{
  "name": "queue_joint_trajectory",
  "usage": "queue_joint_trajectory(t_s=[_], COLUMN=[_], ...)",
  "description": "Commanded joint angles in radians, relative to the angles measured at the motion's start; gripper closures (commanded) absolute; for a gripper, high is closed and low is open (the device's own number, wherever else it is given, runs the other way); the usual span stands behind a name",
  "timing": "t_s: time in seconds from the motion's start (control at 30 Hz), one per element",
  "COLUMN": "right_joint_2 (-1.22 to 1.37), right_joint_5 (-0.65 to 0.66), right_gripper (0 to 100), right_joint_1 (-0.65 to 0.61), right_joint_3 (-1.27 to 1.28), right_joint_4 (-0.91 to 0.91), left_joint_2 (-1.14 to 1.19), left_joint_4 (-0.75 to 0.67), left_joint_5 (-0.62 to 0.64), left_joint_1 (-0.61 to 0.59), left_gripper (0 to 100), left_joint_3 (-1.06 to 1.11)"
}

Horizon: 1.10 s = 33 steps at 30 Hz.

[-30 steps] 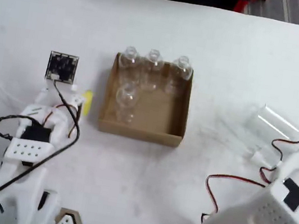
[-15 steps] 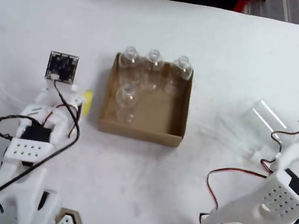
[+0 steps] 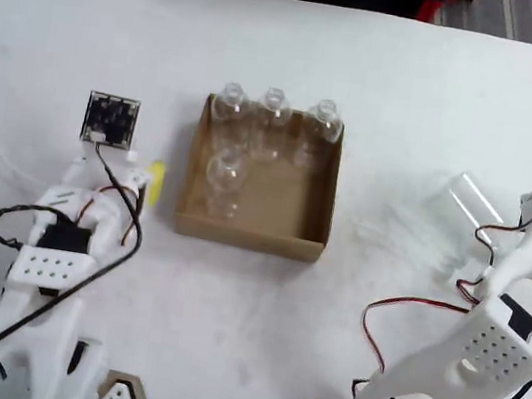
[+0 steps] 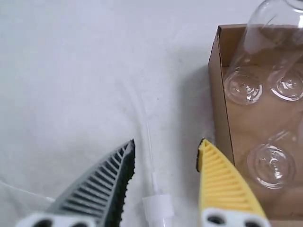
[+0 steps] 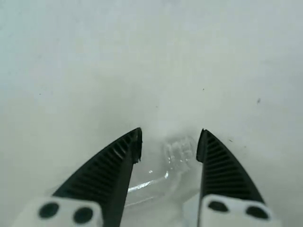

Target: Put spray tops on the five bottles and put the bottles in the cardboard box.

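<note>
Grip lying clear bottle (image 5: pixel 179 152) across its shoulder with the parted right end effector (image 5: pixel 170 138): probably light, stiff, slick, apt to roll on table (image 5: pixel 142 56).

Bright, even overhead light washes the white table (image 3: pixel 289 51) almost featureless in the high view; the room beyond its far edge is dark. The cardboard box (image 3: pixel 250 235) casts only a soft, fairly broad shadow along its left wall. Small glints pick out the clear bottles (image 3: pixel 272 109) inside; a pale glare streak marks the lying bottle (image 3: pixel 473 204).
</note>
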Motion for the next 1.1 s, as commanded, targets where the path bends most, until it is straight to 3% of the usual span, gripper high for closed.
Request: queue_joint_trajectory(t_s=[0.0,0.13,0.3,0.4,0.83,1.07], right_joint_2=[-0.073,-0.139,-0.163,-0.150,-0.105,-0.018], right_joint_5=[0.164,0.551,1.155,1.386,2.094,2.114], right_gripper=[82.7,82.8,82.9,82.9,82.9,82.9], right_joint_1=[0.027,0.010,-0.018,-0.019,0.077,0.047], right_joint_3=[-0.083,-0.135,-0.141,-0.129,-0.115,-0.118], right_joint_4=[0.061,0.071,0.074,0.107,0.320,0.294], left_joint_2=[-0.008,-0.008,-0.008,-0.008,-0.008,-0.007], left_joint_4=[-0.020,-0.020,-0.020,-0.020,-0.020,-0.021], left_joint_5=[-0.009,-0.009,-0.009,-0.009,-0.009,-0.009], left_joint_1=[0.010,0.010,0.010,0.010,0.010,0.010], left_gripper=[80,80,80,80,80,80], left_joint_3=[-0.008,-0.008,-0.008,-0.008,-0.006,-0.006])
